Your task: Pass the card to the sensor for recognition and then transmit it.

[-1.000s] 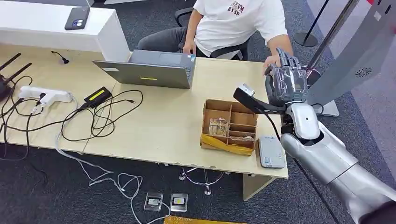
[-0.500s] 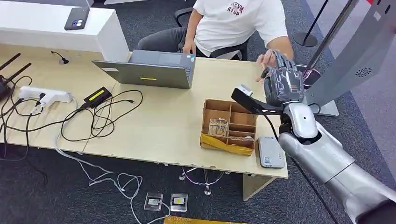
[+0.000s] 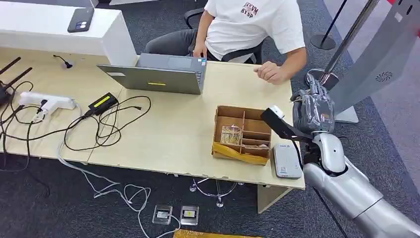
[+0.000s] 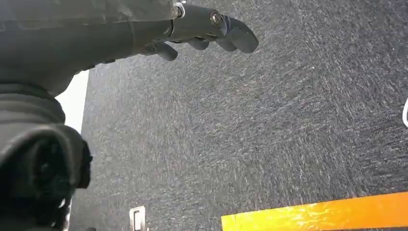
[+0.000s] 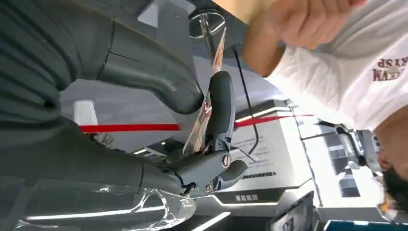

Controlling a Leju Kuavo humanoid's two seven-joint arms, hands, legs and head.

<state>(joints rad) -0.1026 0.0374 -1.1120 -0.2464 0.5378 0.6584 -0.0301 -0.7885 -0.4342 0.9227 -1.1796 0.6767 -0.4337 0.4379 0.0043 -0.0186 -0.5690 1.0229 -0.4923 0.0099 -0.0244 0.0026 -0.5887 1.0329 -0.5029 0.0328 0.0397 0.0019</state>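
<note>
Grey right hand: pinches thin glossy card, right of frame.
Left hand: empty, fingers apart.
White flat sensor: lower right; scan apparently pending.

Bright even light; wrist views mostly sharp.

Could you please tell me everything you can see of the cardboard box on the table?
The box is an open, shallow brown cardboard tray, split by cardboard dividers into several compartments. One holds a clear-wrapped item. A yellow strip runs along its near edge. It sits flat on the table near the right end, beside a grey sensor.
</note>
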